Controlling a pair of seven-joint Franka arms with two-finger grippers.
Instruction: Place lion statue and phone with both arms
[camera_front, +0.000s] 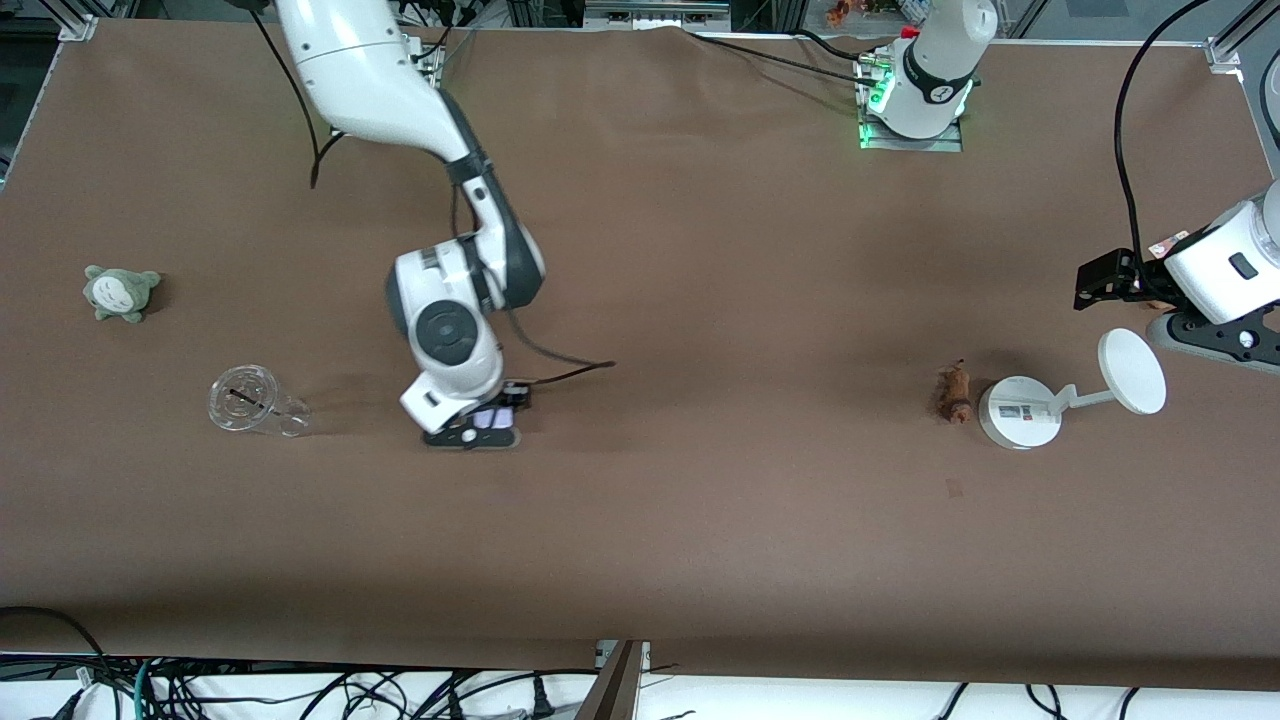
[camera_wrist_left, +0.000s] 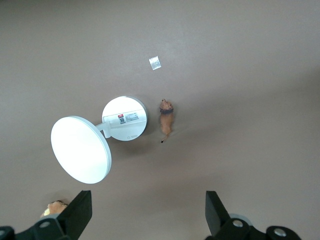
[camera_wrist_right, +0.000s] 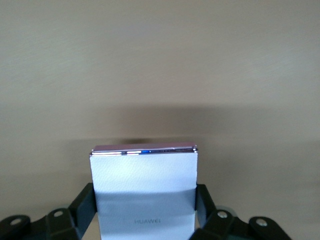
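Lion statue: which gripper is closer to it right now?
Left. The left gripper hangs open near the white stand beside the lion statue; the right gripper, shut on the phone, is toward the right arm's end.

Brown table (camera_front: 700, 250), evenly lit

- Grey-green plush toy (camera_front: 120, 292) sits at the right arm's end of the surface (camera_front: 700, 520).
- Clear plastic cup (camera_front: 255, 402) stands upright, nearer the front camera than the plush.
- White round-based stand (camera_front: 1018, 412) holds its disc (camera_front: 1132, 371) up at the left arm's end.
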